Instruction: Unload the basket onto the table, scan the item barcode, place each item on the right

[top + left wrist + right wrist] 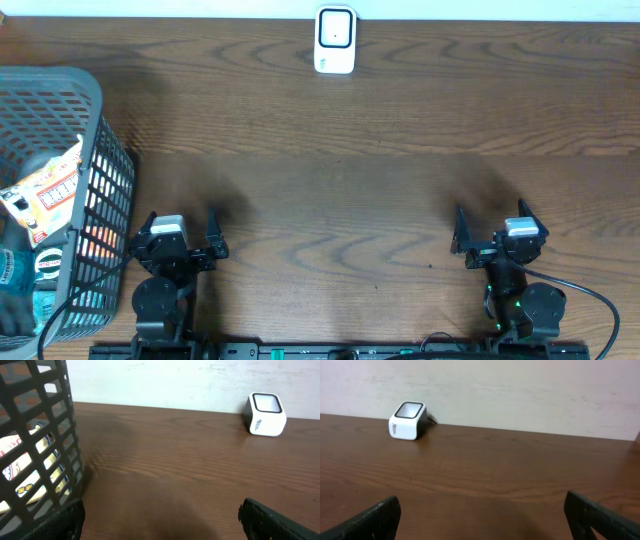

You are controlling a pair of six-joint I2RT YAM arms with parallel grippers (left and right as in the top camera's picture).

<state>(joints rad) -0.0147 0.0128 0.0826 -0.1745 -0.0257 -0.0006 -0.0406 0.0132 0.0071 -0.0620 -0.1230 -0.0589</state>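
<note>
A white barcode scanner stands at the table's far edge, near the middle. The items lie in a grey mesh basket at the far left; an orange-and-white packet sits on top and shows through the mesh. My left gripper hovers well above the table by the front edge, just right of the basket, open and holding nothing. My right gripper is at the front right, also open, with only bare wood between its fingers.
The basket wall stands close on the left gripper's left side. Teal and dark packages lie lower in the basket. A pale wall runs behind the scanner. A black cable loops by the right arm's base.
</note>
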